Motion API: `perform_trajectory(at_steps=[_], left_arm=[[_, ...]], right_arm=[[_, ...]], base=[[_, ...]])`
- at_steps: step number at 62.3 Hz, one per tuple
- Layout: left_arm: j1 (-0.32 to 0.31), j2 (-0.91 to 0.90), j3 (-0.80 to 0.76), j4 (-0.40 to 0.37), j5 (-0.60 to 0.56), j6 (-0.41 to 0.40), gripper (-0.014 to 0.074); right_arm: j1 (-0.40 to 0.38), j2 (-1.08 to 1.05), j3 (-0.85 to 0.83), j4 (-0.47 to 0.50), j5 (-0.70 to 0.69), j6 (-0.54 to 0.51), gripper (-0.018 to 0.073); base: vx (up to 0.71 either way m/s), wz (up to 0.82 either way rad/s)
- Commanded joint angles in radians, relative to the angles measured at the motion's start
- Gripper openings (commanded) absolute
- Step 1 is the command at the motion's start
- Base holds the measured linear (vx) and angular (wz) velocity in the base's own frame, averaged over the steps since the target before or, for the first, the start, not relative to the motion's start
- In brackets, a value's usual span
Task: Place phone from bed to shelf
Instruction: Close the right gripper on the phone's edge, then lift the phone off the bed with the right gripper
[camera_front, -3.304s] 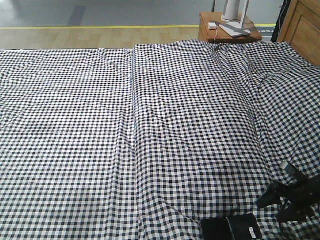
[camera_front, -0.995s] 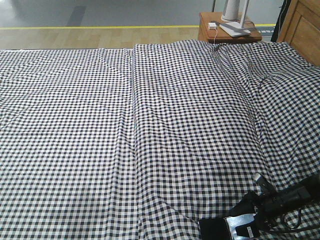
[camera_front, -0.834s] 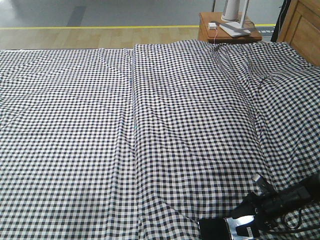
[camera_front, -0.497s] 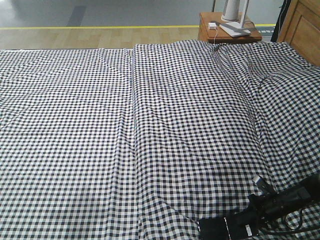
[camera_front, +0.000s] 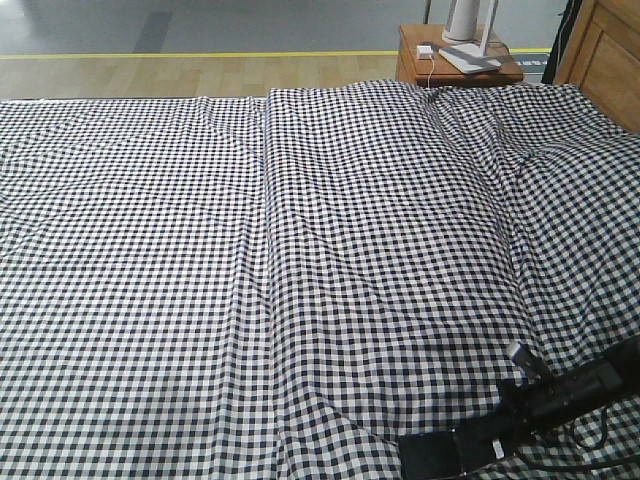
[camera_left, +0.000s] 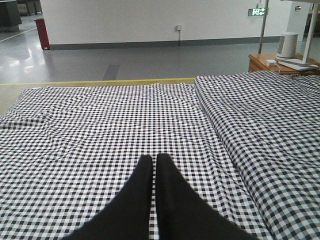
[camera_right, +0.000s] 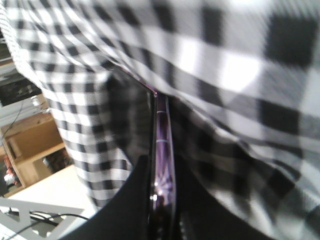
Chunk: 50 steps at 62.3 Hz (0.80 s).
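The phone (camera_front: 432, 460) is a black slab lying at the near right edge of the bed (camera_front: 300, 250), which is covered in a black-and-white checked sheet. My right gripper (camera_front: 492, 446) reaches in from the right and is shut on the phone's right end. In the right wrist view the phone's purple-pink rim (camera_right: 162, 130) runs edge-on between the two black fingers (camera_right: 140, 190), with checked sheet (camera_right: 225, 65) close around it. My left gripper (camera_left: 149, 161) hovers shut and empty over the bed (camera_left: 100, 115). A blurred pale wooden unit (camera_right: 30, 140) shows beyond the bed; I cannot tell if it is the shelf.
A small brown nightstand (camera_front: 455, 58) with a white lamp base and charger stands behind the bed's far right corner. A wooden headboard (camera_front: 605, 55) rises at the right. Grey floor with a yellow line (camera_front: 200, 54) lies beyond the bed.
The right gripper, open beside the phone 3.3 s ago, has moved left onto the phone's right end and shut on it. Within the last second it rose slightly.
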Motion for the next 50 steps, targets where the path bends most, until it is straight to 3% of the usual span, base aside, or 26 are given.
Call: perform_trajectory(at_steps=[1, 10, 32, 50], left_arm=[[0.001, -0.007, 0.006, -0.009, -0.074, 0.0, 0.0001], [0.001, -0.007, 0.006, -0.009, -0.074, 0.0, 0.0001], [0.001, -0.007, 0.006, -0.009, -0.074, 0.0, 0.0001], [0.001, -0.007, 0.006, -0.009, -0.074, 0.0, 0.0001]], right_arm=[[0.001, -0.132, 0.042, 0.042, 0.142, -0.022, -0.0003], [0.001, -0.24, 0.142, 0.074, 0.142, -0.084, -0.0003], [0.014, -0.533, 0.283, 0.121, 0.142, -0.084, -0.0003], [0.129, -0.804, 0.307, 0.128, 0.142, -0.039, -0.0003]], base=[[0.0, 0.0], [0.0, 0.0], [0.0, 0.0], [0.0, 0.0]])
